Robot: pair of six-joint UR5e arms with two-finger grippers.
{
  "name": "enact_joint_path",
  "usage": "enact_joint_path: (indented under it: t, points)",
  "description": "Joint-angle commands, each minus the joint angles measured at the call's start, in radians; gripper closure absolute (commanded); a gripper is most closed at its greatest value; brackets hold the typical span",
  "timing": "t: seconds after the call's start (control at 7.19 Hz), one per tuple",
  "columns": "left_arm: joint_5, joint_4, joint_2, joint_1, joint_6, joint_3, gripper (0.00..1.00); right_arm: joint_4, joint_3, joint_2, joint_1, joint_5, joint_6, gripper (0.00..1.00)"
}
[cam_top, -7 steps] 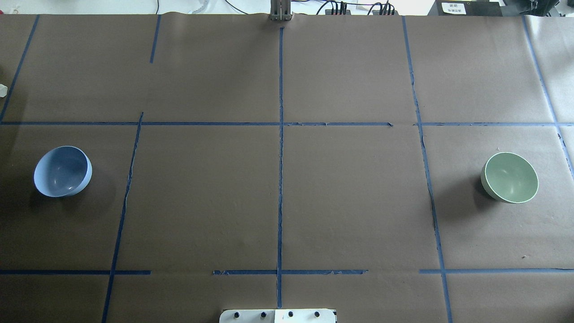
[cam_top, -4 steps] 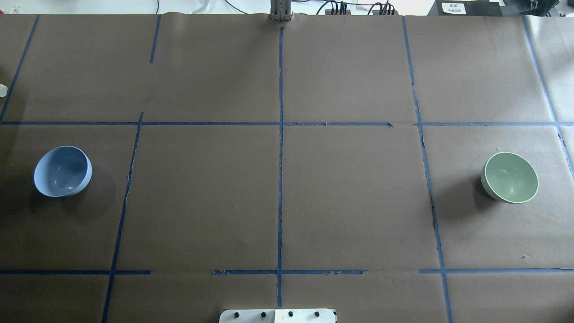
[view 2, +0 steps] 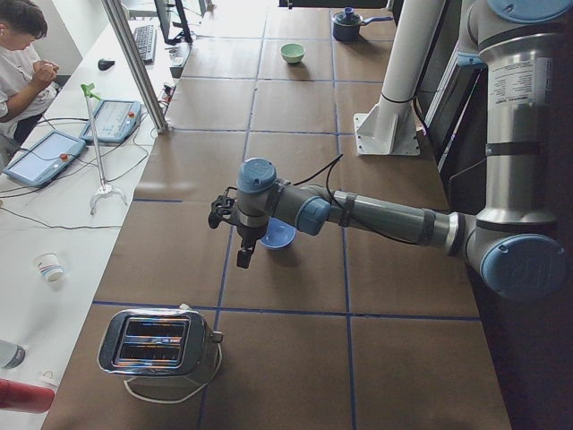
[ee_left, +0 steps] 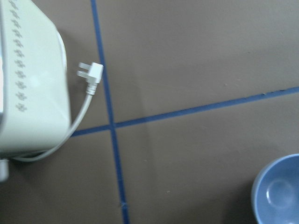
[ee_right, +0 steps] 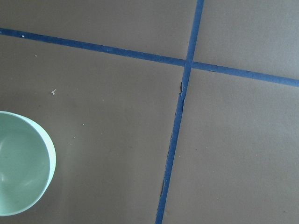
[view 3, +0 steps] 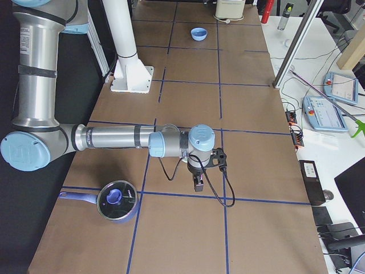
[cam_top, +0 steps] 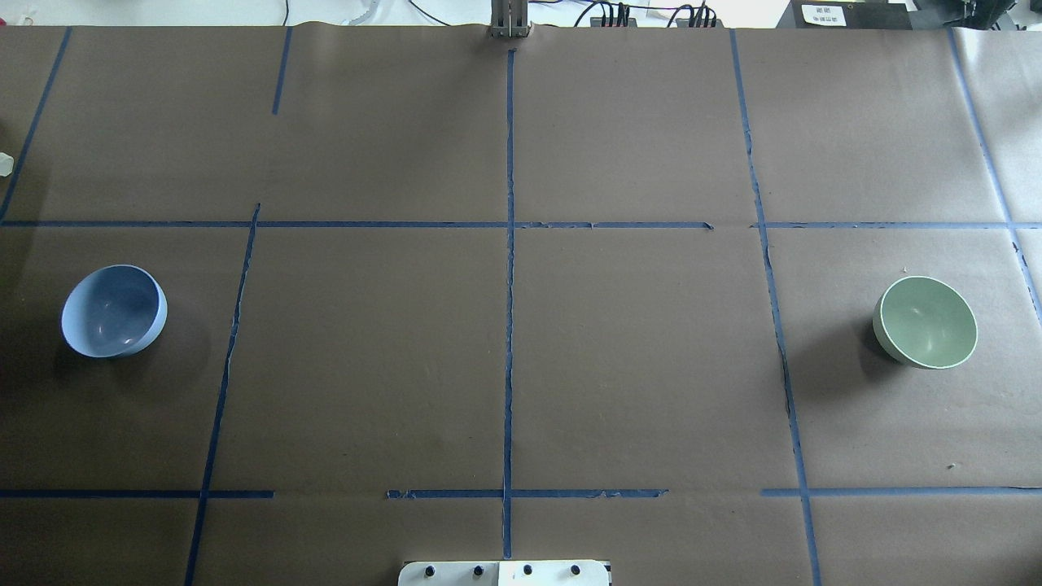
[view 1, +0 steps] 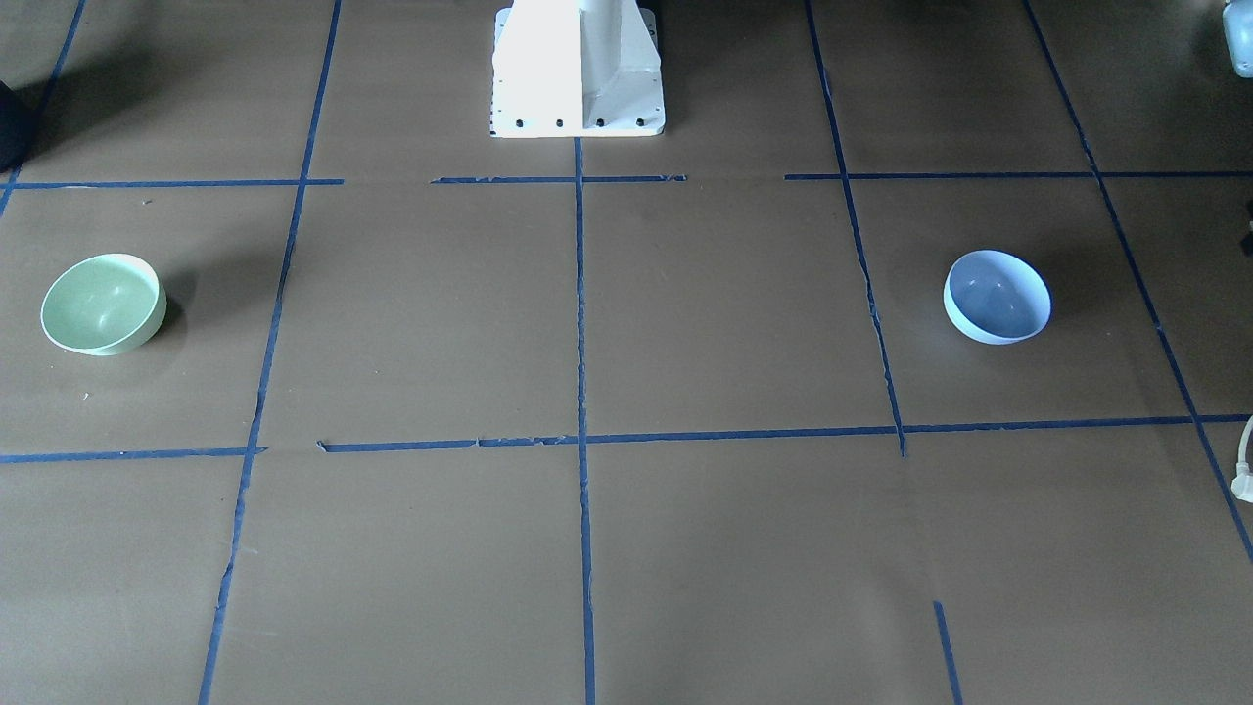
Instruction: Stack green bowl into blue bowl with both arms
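The green bowl (cam_top: 925, 322) stands upright at the table's right side; it also shows in the front view (view 1: 102, 304) and at the lower left of the right wrist view (ee_right: 21, 163). The blue bowl (cam_top: 114, 311) stands upright at the far left, also in the front view (view 1: 997, 296) and the left wrist view (ee_left: 278, 191). My left gripper (view 2: 243, 259) hangs high over the table, on the toaster's side of the blue bowl (view 2: 277, 236). My right gripper (view 3: 198, 183) hangs well above the table. Both show only in the side views; the left one is open, but I cannot tell whether the right one is open or shut.
A toaster (view 2: 161, 345) with its cord and plug (ee_left: 91, 74) stands past the blue bowl at the table's left end. A lidded blue pot (view 3: 117, 201) stands at the right end. The white pedestal (view 1: 578, 69) is at the robot's edge.
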Motion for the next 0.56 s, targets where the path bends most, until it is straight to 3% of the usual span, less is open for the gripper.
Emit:
enact_joint_path:
  t: [0.0, 0.28, 0.42]
  points:
    - [0.02, -0.186, 0.048, 0.224, -0.34, 0.011, 0.0, 0.0, 0.0, 0.001, -0.002, -0.001, -0.001, 0.0]
    - [0.157, -0.229, -0.005, 0.328, -0.52, 0.049, 0.0, 0.0, -0.002, -0.001, -0.002, -0.001, -0.001, 0.0]
    - [0.157, -0.229, -0.033, 0.34, -0.522, 0.098, 0.0, -0.002, -0.003, -0.001, -0.002, -0.001, -0.001, 0.0]
